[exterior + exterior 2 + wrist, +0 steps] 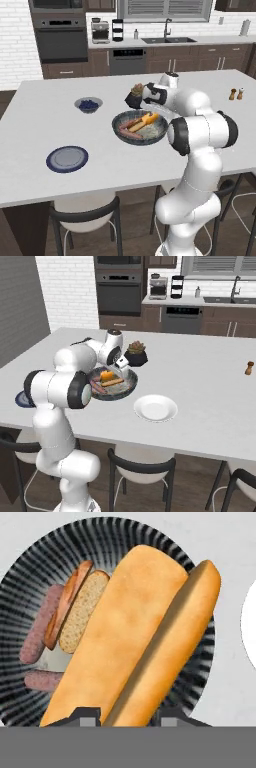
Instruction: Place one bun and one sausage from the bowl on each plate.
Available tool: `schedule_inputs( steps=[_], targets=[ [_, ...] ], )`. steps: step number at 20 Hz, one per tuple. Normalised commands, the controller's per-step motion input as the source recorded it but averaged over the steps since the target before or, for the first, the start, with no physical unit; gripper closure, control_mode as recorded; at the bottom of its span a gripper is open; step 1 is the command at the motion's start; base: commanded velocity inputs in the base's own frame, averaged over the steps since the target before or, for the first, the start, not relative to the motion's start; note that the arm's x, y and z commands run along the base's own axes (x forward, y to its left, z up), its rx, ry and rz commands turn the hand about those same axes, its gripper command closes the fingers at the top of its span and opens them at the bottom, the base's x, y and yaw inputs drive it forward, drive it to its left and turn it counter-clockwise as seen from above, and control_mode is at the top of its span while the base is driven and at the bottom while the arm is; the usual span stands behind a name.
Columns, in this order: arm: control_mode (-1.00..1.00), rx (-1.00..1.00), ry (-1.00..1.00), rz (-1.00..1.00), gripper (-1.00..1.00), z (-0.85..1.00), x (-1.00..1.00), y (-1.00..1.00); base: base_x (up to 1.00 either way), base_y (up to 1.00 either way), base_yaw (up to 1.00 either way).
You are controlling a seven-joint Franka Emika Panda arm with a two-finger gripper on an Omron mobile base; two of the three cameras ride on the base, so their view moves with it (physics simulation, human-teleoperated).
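A kitchen with a brick wall, a wall oven and dark cabinets lies behind a wide pale counter (30,165), and the bowl (140,128) sits near the counter's middle. The claw (127,716) is over the bowl, its two dark fingertips (82,716) narrowed on the near end of a long golden bun (135,632), one tip on each side; it looks like a grip on the bun, though the contact itself lies at the picture's edge and is hard to be sure of. In the left base view the bun (149,119) stands slightly above the other food in the bowl, tilted.

The bun is split lengthwise, a dark seam running between its two halves. In the bowl beside it lie a second, smaller bun (77,614), showing its pale cut face and brown crust, and two pinkish sausages (41,632) close to the rim. The bowl's inner wall is dark with fine pale streaks.

A white plate (155,407) lies on the counter just beside the bowl toward the front edge, bare. A blue plate (67,159) lies well apart from the bowl, on the other side, also bare. A small dish of berries (88,104) is near the bowl, a potted plant (136,354) just behind it, and two shakers (236,93) are far off at the counter's end. Chairs (85,220) stand under the front edge.
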Motion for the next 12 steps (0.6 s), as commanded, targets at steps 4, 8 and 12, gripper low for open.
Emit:
schedule_inputs(
  steps=[4, 8, 12],
  targets=[
    [-1.00, 0.00, -0.18, 0.00, 1.00, 0.65, -0.96, -0.64, 0.00, 0.00, 0.00],
    [-1.00, 0.00, -0.10, 0.00, 1.00, 0.33, -0.77, -0.82, 0.00, 0.00, 0.00],
    [-1.00, 0.00, -0.02, 0.02, 1.00, 0.02, -0.39, -0.63, 0.00, 0.00, 0.00]
  ],
)
